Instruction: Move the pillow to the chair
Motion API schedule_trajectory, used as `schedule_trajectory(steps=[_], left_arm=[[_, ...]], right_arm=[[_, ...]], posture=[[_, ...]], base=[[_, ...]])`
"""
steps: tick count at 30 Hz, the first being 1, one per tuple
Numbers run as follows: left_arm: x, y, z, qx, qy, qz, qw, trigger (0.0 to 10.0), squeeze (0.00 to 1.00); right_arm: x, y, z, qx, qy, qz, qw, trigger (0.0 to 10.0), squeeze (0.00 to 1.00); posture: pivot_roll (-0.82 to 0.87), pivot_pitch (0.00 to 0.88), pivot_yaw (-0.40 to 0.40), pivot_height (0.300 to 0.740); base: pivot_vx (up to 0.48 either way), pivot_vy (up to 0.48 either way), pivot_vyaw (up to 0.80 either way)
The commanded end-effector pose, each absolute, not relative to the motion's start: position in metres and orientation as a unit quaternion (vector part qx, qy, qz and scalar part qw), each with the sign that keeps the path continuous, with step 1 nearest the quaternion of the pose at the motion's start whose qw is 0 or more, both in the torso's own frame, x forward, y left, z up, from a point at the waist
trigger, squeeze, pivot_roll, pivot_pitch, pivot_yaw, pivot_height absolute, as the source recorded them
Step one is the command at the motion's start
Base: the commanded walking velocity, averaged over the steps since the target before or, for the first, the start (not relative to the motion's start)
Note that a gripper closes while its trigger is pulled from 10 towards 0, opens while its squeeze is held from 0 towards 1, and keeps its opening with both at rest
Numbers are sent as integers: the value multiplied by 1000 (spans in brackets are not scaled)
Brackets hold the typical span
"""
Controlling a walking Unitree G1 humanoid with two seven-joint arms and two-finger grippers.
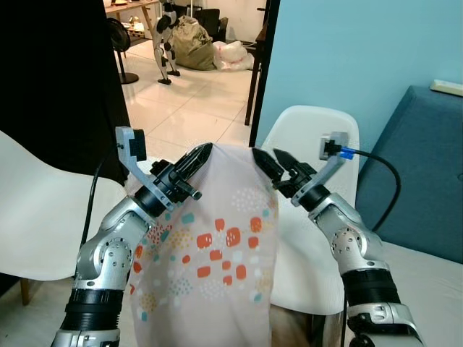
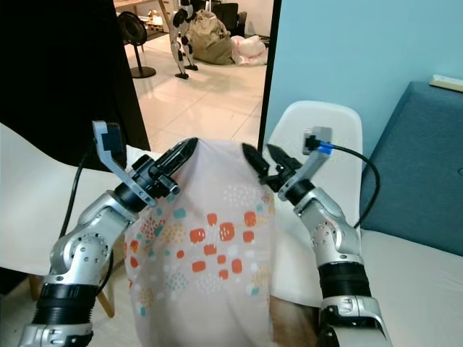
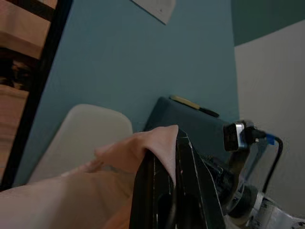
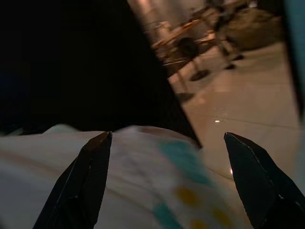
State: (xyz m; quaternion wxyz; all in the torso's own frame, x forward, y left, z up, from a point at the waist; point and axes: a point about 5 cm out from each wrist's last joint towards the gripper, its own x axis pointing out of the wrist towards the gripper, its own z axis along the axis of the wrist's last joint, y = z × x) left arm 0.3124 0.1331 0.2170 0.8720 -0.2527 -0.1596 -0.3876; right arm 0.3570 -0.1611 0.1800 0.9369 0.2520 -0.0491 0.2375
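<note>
The sofa (image 1: 427, 166) sits at 3 o'clock against the blue wall. The white chair (image 1: 311, 137) stands at 1 o'clock, behind and to the right of the pillow (image 1: 210, 253). I hold the pillow hanging upright in front of me, between both arms, its top edge to the left of the chair back. My left hand (image 1: 194, 160) is clamped on the pillow's upper corner at 11 o'clock. My right hand (image 1: 271, 165) touches the upper corner at 1 o'clock, fingers spread apart.
</note>
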Motion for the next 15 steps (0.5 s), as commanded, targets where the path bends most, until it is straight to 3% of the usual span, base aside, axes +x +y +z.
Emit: schedule_trajectory(steps=[1,15], left_arm=[[312,135,231,-250,-203,-383,866,0,0],[311,122,247,-240,-237,-396,854,0,0]], right_arm=[[360,-164,179,260,-55,211,941,10000,0],[369,-166,174,258,-56,167,950,10000,0]], posture=[[24,0,-18,740],[18,0,-13,740]], base=[[0,0,-775],[0,0,-719]])
